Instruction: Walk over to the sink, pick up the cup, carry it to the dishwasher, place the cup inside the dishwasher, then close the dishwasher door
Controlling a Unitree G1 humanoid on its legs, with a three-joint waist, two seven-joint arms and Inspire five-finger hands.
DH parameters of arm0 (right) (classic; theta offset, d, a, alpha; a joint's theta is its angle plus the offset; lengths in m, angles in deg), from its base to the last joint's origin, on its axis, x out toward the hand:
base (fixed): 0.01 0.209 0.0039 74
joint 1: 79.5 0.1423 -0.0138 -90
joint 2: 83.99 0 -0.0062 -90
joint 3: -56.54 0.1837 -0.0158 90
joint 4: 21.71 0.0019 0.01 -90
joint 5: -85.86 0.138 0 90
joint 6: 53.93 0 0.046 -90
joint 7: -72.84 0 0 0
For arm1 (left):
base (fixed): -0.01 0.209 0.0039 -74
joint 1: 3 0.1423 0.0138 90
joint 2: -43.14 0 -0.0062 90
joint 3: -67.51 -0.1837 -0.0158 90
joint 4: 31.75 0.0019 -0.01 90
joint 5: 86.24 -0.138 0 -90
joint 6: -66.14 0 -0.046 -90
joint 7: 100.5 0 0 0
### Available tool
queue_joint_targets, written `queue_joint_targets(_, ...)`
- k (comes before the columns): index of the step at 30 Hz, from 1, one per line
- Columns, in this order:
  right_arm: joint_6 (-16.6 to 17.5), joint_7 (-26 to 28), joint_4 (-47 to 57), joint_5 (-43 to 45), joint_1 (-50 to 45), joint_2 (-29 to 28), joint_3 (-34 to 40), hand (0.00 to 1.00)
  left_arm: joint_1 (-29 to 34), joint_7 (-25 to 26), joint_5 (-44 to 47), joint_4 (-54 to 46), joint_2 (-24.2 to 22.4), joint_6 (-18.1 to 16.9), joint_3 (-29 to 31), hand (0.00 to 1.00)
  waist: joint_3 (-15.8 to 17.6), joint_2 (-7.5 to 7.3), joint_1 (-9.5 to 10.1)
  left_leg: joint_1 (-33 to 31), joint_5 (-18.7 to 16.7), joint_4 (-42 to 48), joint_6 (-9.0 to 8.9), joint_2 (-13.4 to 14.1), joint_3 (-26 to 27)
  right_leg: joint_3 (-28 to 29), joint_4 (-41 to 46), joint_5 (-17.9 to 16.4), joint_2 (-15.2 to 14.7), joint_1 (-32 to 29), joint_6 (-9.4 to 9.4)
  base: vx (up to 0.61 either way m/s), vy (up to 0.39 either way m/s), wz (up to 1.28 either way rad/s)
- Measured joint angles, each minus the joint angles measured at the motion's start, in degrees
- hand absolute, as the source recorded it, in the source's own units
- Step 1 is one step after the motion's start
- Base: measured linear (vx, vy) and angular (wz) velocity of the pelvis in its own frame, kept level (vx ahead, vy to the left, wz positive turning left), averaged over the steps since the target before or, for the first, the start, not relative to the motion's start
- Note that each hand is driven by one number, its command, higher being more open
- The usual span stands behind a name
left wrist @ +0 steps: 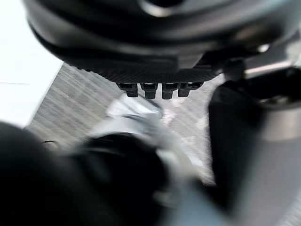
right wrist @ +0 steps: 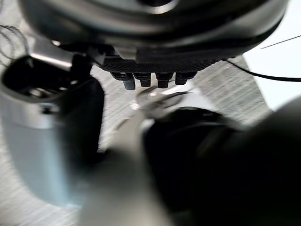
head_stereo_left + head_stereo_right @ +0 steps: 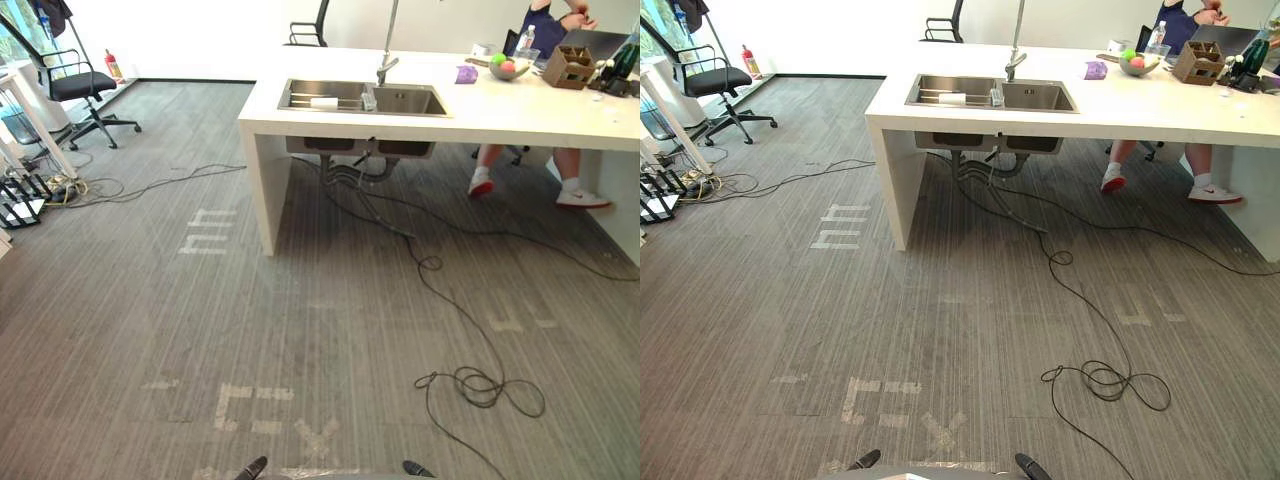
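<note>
— Left hand hangs low at the robot's side, fingers straight and loose, nothing in them. Right hand is the same: slack, empty, pointing down at the floor.

— So where's the cup?

— Off at 12 to 1 o'clock, well apart from the robot, in the sink set into the white counter. I take the white cylinder lying on its side in the left basin for the cup, though it's too small to be sure. A clear thing stands upright just beside the tap, between the basins. That could be the cup instead.

— What can go wrong from here?

— Mostly the approach, I'd say. The counter's end panel stands at about 12 o'clock. A dead-straight walk could bump it, or stop the robot off the sink's left end with too long a reach. A person sits at 2 o'clock with shoes under the counter, so drifting right would crowd them.

— And at the sink?

— A cup on its side may roll away from closing fingers. Grabbing the wrong one of the two things is the other risk.

— Are the arms ready?

— Not for reaching, in my judgement. Both hang down, neither raised toward the counter. That suits walking, but they need lifting above the rim first.
</note>
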Motion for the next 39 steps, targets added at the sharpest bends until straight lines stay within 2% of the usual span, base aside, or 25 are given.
queue_joint_targets(2, 8.4, -3.6, -0.4, -8.3, 1.0, -1.0, -0.4, 1.00, -0.4, -0.1, 0.0, 0.1, -1.1, -2.6, -0.6, 1.00, -0.1, -0.20, 0.13, 1.8, 1.1, -2.8, -0.15, 0.0, -0.1, -0.3, -0.8, 0.0, 0.1, 0.7, 0.07, 0.06, -0.020, 0.03)
queue_joint_targets(3, 10.3, -4.5, -0.4, -10.7, 1.1, -1.0, -1.1, 1.00, -0.4, -0.1, 0.0, 0.1, -1.2, -3.1, -0.7, 1.00, -0.1, -0.28, 0.14, 2.0, 1.3, -3.3, -0.17, 0.0, -0.2, -0.4, -1.0, 0.0, 0.1, 0.9, 0.08, 0.05, -0.022, 0.10)
queue_joint_targets(4, 13.8, -6.2, -0.5, -15.3, 1.2, -1.2, -2.2, 1.00, -0.3, 0.2, -0.1, 0.2, -1.2, -4.0, -1.2, 1.00, -0.1, -0.43, 0.18, 2.3, 1.7, -4.2, -0.19, 0.0, -0.4, -0.8, -1.2, 0.0, 0.2, 1.0, 0.16, 0.03, -0.019, 0.14)
queue_joint_targets(6, 18.8, -7.1, -0.4, -20.4, 1.4, -1.2, -4.0, 1.00, -0.3, 0.4, -0.4, 0.1, -1.3, -5.4, -1.5, 1.00, 0.0, -0.40, 0.28, 2.5, 2.4, -5.4, -0.22, -0.1, -1.1, -1.5, -1.4, -0.2, 0.1, 1.0, 0.35, 0.04, -0.021, 0.19)
queue_joint_targets(8, 19.2, -6.8, -0.3, -22.8, 2.2, -1.0, -6.0, 1.00, -0.3, 0.6, -2.4, 0.0, -1.3, -6.5, -1.6, 1.00, 0.2, -0.67, 0.28, 2.8, 2.6, -6.0, -0.26, -0.2, -1.5, -2.0, -1.4, -0.3, 0.1, 1.2, 0.61, 0.03, -0.014, 0.12)
queue_joint_targets(12, 15.3, -5.8, -0.3, -20.8, 3.4, -0.5, -8.3, 1.00, -0.3, 1.8, -2.9, -0.1, -1.5, -8.5, -2.1, 1.00, 0.3, -0.76, 0.44, 3.9, 2.7, -7.0, -0.24, -0.3, -1.4, -1.8, -1.5, -0.5, 0.0, 1.9, 0.86, 0.00, -0.001, -0.01)
queue_joint_targets(16, 15.0, -3.7, -0.4, -17.6, 3.4, -0.3, -8.4, 1.00, -0.2, 3.5, -2.5, 0.0, -1.5, -9.7, -2.7, 1.00, 0.3, -0.82, 0.61, 4.4, 2.8, -7.5, -0.24, -0.3, -1.0, -1.5, -1.8, -0.5, 0.0, 2.1, 0.87, -0.02, -0.006, -0.04)
queue_joint_targets(23, 17.4, -3.4, -1.7, -10.2, 2.7, -0.3, -8.4, 1.00, 0.7, 5.1, 0.1, 0.0, -2.1, -13.3, -2.6, 1.00, 0.4, -1.03, 0.63, 4.4, 2.8, -7.6, -0.24, -0.4, -1.1, -1.6, -1.9, -0.5, 0.0, 2.2, 0.87, -0.01, -0.005, 0.01)
queue_joint_targets(31, 22.4, -2.9, -1.5, -5.8, 2.1, -1.0, -8.4, 1.00, 1.0, 6.5, 1.3, 0.0, -2.3, -14.5, -2.5, 1.00, 0.6, -1.40, 0.58, 4.7, 3.7, -8.5, -0.21, -0.7, -3.0, -3.4, -1.4, -0.9, -0.5, 2.6, 1.33, -0.04, -0.024, 0.11)
queue_joint_targets(33, 23.0, -3.0, -1.1, -5.7, 2.0, -1.3, -8.4, 1.00, 1.0, 6.6, 1.5, -0.1, -2.2, -14.7, -2.4, 1.00, 0.9, -1.69, 0.53, 4.6, 3.3, -7.8, -0.21, -1.2, -3.8, -4.5, 2.6, -3.4, -1.5, 1.5, 1.79, -0.05, 0.000, 0.33)
queue_joint_targets(35, 23.1, -4.2, 1.2, -3.8, 1.6, -2.5, -8.3, 1.00, 0.8, 6.6, 2.3, -0.3, -1.3, -14.9, -2.3, 1.00, 2.3, -3.76, 0.40, 3.4, 0.1, -2.7, 1.46, -3.5, -4.1, -6.6, 15.4, -11.0, -6.4, -2.1, 4.44, -0.04, 0.049, 0.61)
queue_joint_targets(36, 23.2, -4.6, 2.0, -3.3, 1.3, -3.1, -8.4, 1.00, 0.7, 6.6, 2.3, -0.4, -0.9, -14.9, -1.8, 1.00, 2.5, -4.76, 0.50, 3.0, -0.9, -1.1, 2.01, -4.8, -4.2, -7.2, 20.2, -13.0, -8.7, -3.4, 4.51, -0.01, 0.054, 0.49)
queue_joint_targets(37, 23.2, -4.7, 2.6, -2.9, 1.4, -3.0, -8.4, 1.00, 0.7, 6.6, 2.3, -0.4, -0.8, -14.9, -1.2, 1.00, 2.7, -5.04, 0.67, 2.9, -1.4, -0.5, 2.48, -5.6, -4.3, -7.3, 24.2, -13.9, -10.0, -4.6, 4.54, 0.00, 0.062, 0.15)
queue_joint_targets(38, 23.3, -5.1, 3.5, -1.5, 2.5, -3.7, -8.8, 1.00, 0.8, 6.8, 2.3, -0.3, -1.0, -14.9, -1.1, 1.00, 3.7, -4.96, 1.24, 3.2, -2.2, 1.0, 3.33, -6.2, -4.0, -6.6, 35.9, -12.6, -12.7, -9.6, 3.44, 0.00, 0.082, 0.02)
queue_joint_targets(39, 24.3, -5.8, 4.0, -1.2, 2.9, -3.8, -8.8, 1.00, 0.9, 6.9, 2.3, -0.3, -1.0, -14.8, -1.1, 1.00, 4.6, -4.31, 1.07, 4.1, -2.3, 1.4, 4.07, -6.2, -4.1, -5.4, 40.9, -11.9, -13.1, -11.8, 2.57, 0.00, 0.087, -0.02)
